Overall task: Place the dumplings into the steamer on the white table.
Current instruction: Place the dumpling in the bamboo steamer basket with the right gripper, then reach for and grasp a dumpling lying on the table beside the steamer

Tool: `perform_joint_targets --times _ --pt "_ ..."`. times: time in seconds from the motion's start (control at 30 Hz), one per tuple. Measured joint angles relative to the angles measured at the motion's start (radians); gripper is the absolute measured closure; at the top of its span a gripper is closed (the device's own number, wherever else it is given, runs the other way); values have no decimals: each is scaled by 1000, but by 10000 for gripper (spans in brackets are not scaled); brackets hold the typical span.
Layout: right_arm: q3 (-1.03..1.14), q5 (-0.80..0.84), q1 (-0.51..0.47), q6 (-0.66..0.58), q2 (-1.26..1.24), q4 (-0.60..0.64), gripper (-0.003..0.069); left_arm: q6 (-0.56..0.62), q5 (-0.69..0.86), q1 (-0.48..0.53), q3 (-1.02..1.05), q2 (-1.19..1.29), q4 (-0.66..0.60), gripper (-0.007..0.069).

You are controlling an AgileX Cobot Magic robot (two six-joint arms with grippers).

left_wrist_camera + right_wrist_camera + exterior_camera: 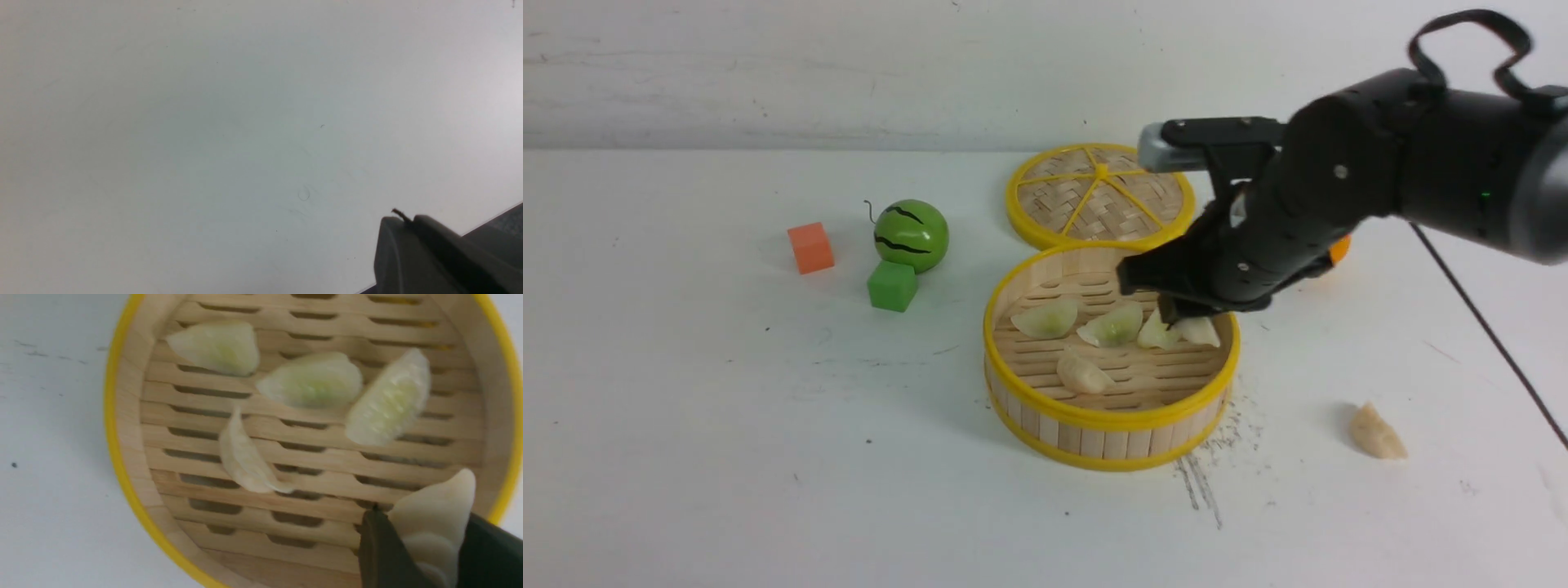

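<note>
The steamer (1111, 425) stands mid-table on the white table (686, 425). Inside lie three pale green dumplings (1045, 318) (1112, 327) (1158, 331) and one cream one (1082, 373). My right gripper (1180, 314) is above the basket's right side, shut on another cream dumpling (1199, 331). The right wrist view shows that dumpling (437, 506) pinched between the dark fingers of the gripper (425, 518), well above the slats near the yellow rim (112, 428). One more cream dumpling (1376, 433) lies on the table to the right. My left gripper (404, 220) is shut and empty over bare table.
The flat woven lid (1100, 194) lies behind the steamer, touching it. A toy watermelon (911, 235), a green cube (892, 286) and an orange cube (810, 247) sit at the left. An orange object (1339, 247) peeks out behind the right arm. A black cable (1486, 327) crosses the right side.
</note>
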Motion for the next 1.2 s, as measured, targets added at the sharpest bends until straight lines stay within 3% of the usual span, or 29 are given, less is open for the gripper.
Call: perform_joint_targets --times 0.27,0.4,0.57,0.73,0.83,0.93,1.2 --pt "-94 24 14 -1 195 -8 468 0 5 0 0 0 -10 601" --pt "-95 19 14 -1 236 -8 418 0 9 0 0 0 -15 597" --pt "-100 41 14 -2 210 -8 199 0 12 0 0 0 -16 594" --pt "-110 165 14 -96 80 -9 74 0 12 0 0 0 -16 587" --pt "-109 226 9 -153 4 -21 64 0 12 0 0 0 -16 586" --pt "-43 298 -55 -188 -133 -46 82 0 12 0 0 0 -16 582" --pt "211 218 -275 -238 -210 -56 113 0 11 0 0 0 -16 575"
